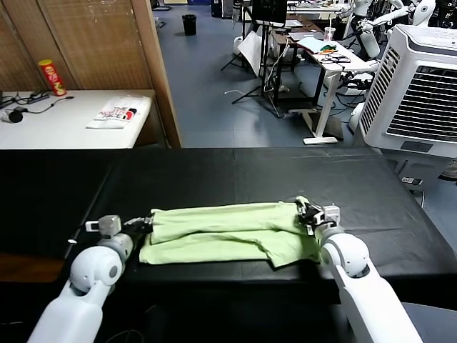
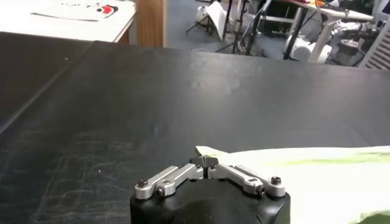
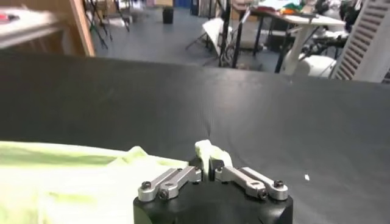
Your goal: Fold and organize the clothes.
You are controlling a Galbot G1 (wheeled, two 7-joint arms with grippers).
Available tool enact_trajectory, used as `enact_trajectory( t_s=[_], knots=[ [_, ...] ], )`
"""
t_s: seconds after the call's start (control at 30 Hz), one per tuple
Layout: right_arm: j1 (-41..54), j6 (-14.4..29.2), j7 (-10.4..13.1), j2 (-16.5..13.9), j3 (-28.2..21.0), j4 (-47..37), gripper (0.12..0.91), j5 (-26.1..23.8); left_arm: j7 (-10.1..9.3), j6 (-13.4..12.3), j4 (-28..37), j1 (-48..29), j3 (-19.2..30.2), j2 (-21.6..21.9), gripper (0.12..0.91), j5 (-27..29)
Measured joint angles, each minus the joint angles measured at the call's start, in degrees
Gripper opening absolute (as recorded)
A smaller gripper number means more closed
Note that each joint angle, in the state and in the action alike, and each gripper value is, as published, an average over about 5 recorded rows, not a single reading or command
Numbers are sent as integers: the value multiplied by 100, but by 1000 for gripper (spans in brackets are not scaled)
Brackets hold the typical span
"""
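Both grippers pinch the shirt (image 1: 228, 232) near the worktop's (image 1: 235, 171) front edge: left gripper (image 1: 141, 226) one end, right gripper (image 1: 308, 214) the other.

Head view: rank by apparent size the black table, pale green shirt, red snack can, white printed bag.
1. Black table, by far the largest.
2. Pale light-green short-sleeved shirt, spread across the table's near edge.
3. White red-and-black printed bag on the white side table.
4. Red cylindrical snack can, smallest; both sit farther from the camera, so true sizes are unsure.
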Motion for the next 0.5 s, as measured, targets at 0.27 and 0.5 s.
enact_trajectory(
  t_s=[0.27, 0.5],
  knots=[
    [-362, -13, -134, -269, 266, 636, 790, 38, 39, -68, -63, 3, -67, 81, 664, 57],
    [-995, 60, -218, -283, 726, 1361, 798, 123, 32, -35, -372, 256, -286, 179, 796, -126]
  ],
)
